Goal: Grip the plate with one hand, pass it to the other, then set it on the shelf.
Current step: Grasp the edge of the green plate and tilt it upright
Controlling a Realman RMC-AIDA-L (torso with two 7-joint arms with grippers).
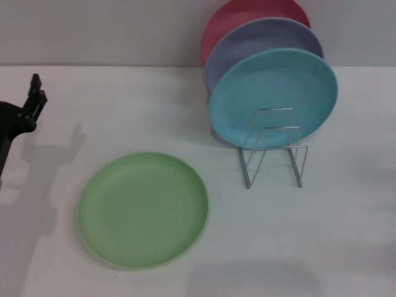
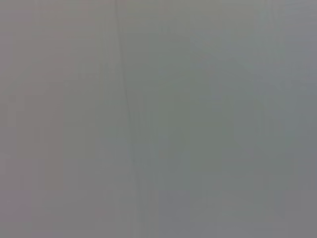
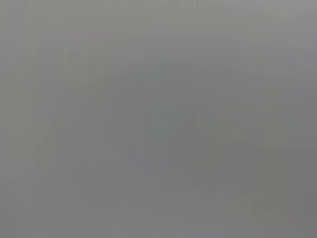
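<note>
At nine o'clock on your head view, the left gripper (image 1: 36, 93) hangs over the white table (image 1: 346, 235); it is spread open. Toward five o'clock from it the light green plate (image 1: 143, 209) lies flat, well apart from the wire shelf (image 1: 274, 147) at three o'clock, which holds a turquoise plate (image 1: 273, 98).
</note>
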